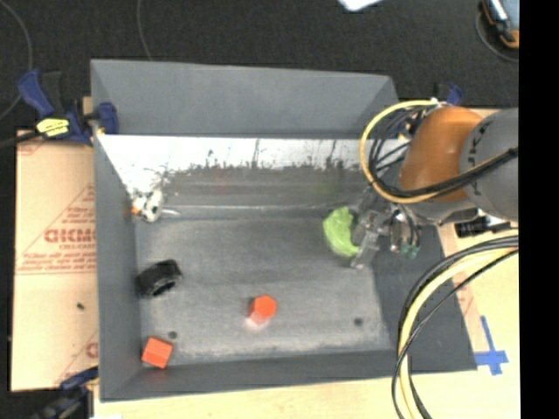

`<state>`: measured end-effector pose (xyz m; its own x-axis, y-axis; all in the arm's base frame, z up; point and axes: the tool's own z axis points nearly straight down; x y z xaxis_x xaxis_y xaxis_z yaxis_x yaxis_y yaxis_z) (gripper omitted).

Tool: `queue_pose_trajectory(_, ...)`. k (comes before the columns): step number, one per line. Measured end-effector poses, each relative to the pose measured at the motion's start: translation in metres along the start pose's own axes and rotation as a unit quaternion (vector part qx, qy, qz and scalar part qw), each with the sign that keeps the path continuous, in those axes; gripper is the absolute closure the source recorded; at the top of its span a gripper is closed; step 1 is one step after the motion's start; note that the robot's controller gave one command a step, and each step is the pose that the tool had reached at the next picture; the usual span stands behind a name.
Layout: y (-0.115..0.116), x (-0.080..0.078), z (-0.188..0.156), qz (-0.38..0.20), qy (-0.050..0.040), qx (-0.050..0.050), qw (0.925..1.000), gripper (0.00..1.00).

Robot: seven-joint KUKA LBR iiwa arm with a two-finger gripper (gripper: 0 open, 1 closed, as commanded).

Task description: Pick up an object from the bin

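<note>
Green lump (337, 231) lies near the right wall of the bin (236, 103), its right edge hidden by the gripper (369, 244). Whether the jaws are wide or narrow cannot be told. Well left of the lump lie an orange-white piece (260, 309), a black object (157, 278) and an orange cube (157, 353).

The gripper (371, 238) is low by the right wall of the bin (244, 103). A crumpled lump (339, 231) lies just to its left. A small block (262, 307) rests further left and nearer the front. Well to its left lie a curved piece (157, 278), a cube (156, 353) in the front corner and a tiny figure (148, 205) by the back wall.
</note>
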<state>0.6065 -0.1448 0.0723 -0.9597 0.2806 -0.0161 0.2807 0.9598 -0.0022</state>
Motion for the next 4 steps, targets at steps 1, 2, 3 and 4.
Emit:
queue_pose_trajectory(1,0.001,0.001,0.000,-0.004,0.0002,0.000,1.0000,1.00)
queue_pose_trajectory(2,0.001,0.002,-0.002,-0.007,0.0006,0.000,1.0000,1.00)
queue_pose_trajectory(3,0.000,0.004,-0.020,-0.006,0.0050,0.000,1.0000,1.00)
queue_pose_trajectory(4,0.000,0.001,-0.040,-0.007,0.0005,0.000,1.0000,1.00)
